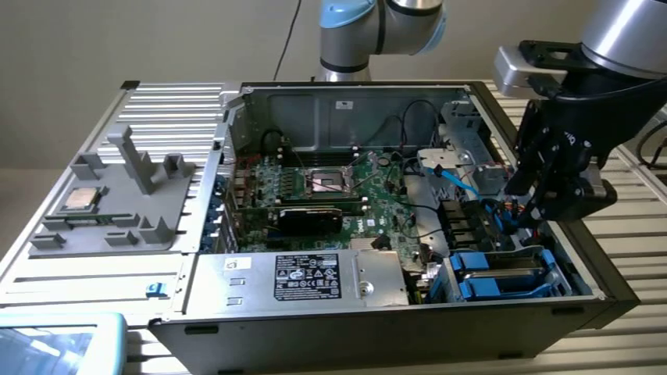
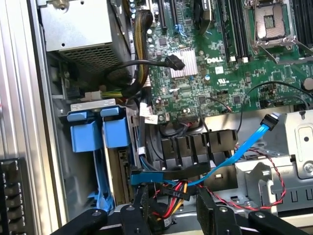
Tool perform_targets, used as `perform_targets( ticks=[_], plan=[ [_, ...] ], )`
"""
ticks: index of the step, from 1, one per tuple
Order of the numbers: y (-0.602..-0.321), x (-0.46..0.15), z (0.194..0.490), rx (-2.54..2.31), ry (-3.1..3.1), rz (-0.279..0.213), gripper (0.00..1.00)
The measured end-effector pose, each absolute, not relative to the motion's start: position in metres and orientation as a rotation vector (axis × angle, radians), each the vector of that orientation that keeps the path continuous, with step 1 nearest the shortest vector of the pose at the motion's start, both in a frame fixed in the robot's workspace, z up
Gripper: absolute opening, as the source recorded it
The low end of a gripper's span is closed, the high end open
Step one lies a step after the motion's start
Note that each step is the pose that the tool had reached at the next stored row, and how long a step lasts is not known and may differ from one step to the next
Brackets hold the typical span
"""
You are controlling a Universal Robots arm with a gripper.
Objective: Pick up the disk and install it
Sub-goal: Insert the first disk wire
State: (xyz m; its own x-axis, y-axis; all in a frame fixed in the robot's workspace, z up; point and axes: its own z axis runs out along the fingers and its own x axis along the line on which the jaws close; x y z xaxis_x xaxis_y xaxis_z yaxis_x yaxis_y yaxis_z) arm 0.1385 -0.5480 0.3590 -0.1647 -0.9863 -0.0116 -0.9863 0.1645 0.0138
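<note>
The disk (image 1: 498, 275) is seen at the exterior view's lower right, below the gripper (image 1: 542, 205), whose fingers (image 2: 209, 215) are spread, empty.

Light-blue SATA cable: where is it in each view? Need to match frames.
Exterior view: light-blue SATA cable on the exterior view's right of the motherboard, beside the silver drive cage.
Wrist view: it runs slantwise between the black blocks and the silver bracket.
Shared landmark: CPU socket.
</note>
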Motion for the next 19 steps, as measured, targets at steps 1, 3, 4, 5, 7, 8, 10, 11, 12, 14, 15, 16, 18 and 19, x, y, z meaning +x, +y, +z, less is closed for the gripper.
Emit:
perform_targets(
  ticks=[1,3,4,5,7,8,10,11,12,14,15,16,18,19],
  plan=[
    [-0.548,0.1373,0.3581,2.027,-2.401,-0.03,0.52],
    [-0.5475,0.1349,0.3569,2.023,-2.409,-0.034,0.52],
    [-0.5474,0.1347,0.3566,2.022,-2.413,-0.037,0.52],
    [-0.5473,0.1346,0.3564,2.02,-2.42,-0.041,0.52],
    [-0.5473,0.1346,0.3551,2.008,-2.439,-0.049,0.52],
    [-0.5473,0.1345,0.3542,1.998,-2.45,-0.052,0.52],
    [-0.5473,0.1344,0.3526,1.969,-2.474,-0.053,0.52],
    [-0.5473,0.1343,0.352,1.954,-2.487,-0.052,0.52],
    [-0.5473,0.1342,0.3514,1.938,-2.5,-0.052,0.52],
    [-0.5473,0.1338,0.3506,1.909,-2.522,-0.052,0.52],
    [-0.5473,0.1336,0.3502,1.898,-2.53,-0.052,0.52],
    [-0.5473,0.1336,0.35,1.891,-2.536,-0.052,0.52],
    [-0.5473,0.1335,0.3492,1.881,-2.543,-0.052,0.52],
    [-0.5473,0.1334,0.3486,1.877,-2.546,-0.052,0.52]
  ],
)
